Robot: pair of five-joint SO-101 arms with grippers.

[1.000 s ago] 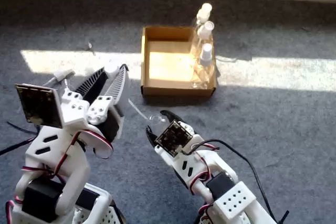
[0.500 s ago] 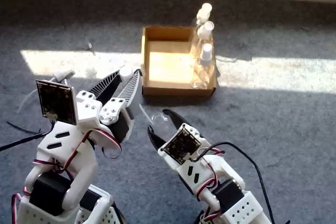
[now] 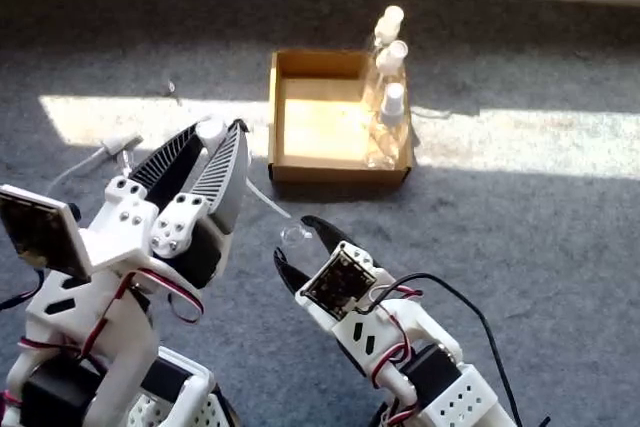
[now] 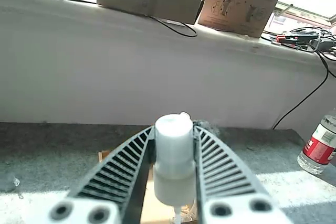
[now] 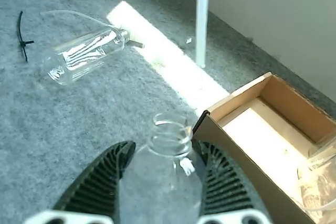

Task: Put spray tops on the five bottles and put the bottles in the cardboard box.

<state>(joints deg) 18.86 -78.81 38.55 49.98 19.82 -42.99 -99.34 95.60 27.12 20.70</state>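
— White spray top (image 4: pixel 173 156), upright, clamped between the ribbed fingers of the left gripper (image 3: pixel 216 131). The jaws are closed down to the width of the top.
— Anything hanging from it?
— A thin clear tube (image 3: pixel 266 200) slants from the top toward the right gripper (image 3: pixel 293 239). Whether its end has entered the bottle mouth, I cannot tell.
— State of the right gripper?
— Its black fingers are closed around the shoulders of a clear bottle (image 5: pixel 169 167). The bottle's neck is uncapped and points upward. The two grippers sit near each other, in front of the box.
— Contents of the box?
— Three capped bottles (image 3: pixel 389 112) stand in a row along one side wall. The rest of the box floor is bare and sunlit.
— Anything else on the floor?
— One more clear bottle (image 5: pixel 84 53) lies on its side on the grey carpet (image 3: pixel 520 237), uncapped, well apart from the box, at the edge of a sunlit strip (image 3: pixel 90 117). A black cable tie (image 5: pixel 23 38) lies just beside it.
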